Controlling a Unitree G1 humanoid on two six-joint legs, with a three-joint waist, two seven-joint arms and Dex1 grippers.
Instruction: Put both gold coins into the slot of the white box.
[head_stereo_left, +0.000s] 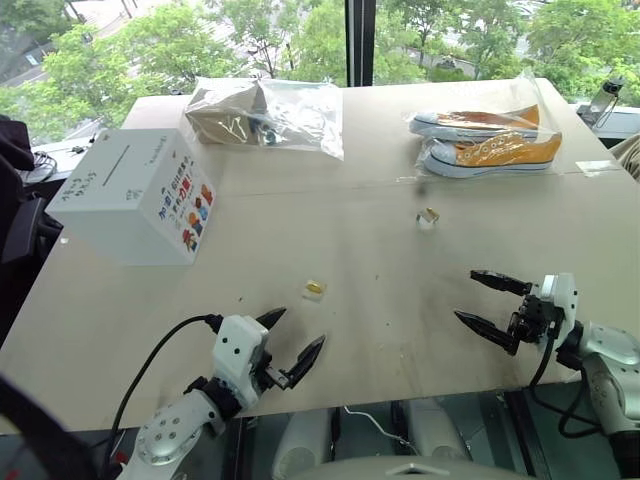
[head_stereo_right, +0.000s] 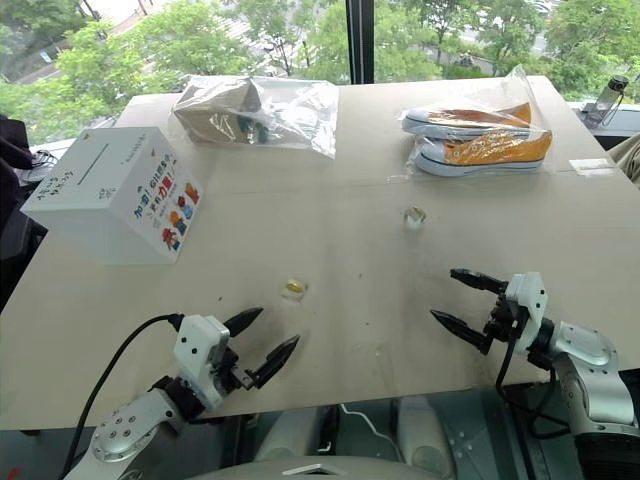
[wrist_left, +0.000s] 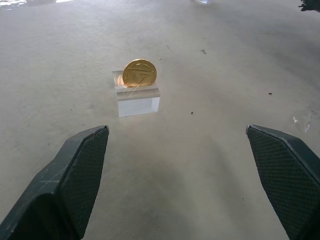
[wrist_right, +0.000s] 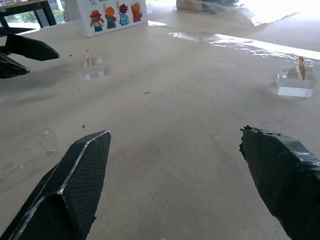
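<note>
I am seeing the left gripper (head_stereo_left: 297, 341) hovering with its jaws spread wide and holding nothing, low over the near edge of the table (head_stereo_left: 400, 300). At about twelve o'clock from it, just ahead, one gold coin (wrist_left: 139, 73) is standing on edge in a small clear block (wrist_left: 137, 99), well apart from the fingers (wrist_left: 75, 180).

My right gripper (head_stereo_left: 487, 303) is also gaping wide and empty, pointing across toward the left arm. The second gold coin (head_stereo_left: 431, 213) is standing upright on its own clear block (wrist_right: 295, 83), at roughly eleven o'clock from that gripper in the head view, farther up the table.

The white box (head_stereo_left: 130, 195) is sitting at ten o'clock from the left gripper, near the table's left edge, with its cartoon face turned toward the middle of the table and the slot (head_stereo_left: 104, 162) showing as a thin dark line on top. Beyond, a clear plastic bag (head_stereo_left: 265, 115) with brown contents is lying at twelve o'clock, and bagged orange-yellow sneakers (head_stereo_left: 487, 140) at one o'clock.
</note>
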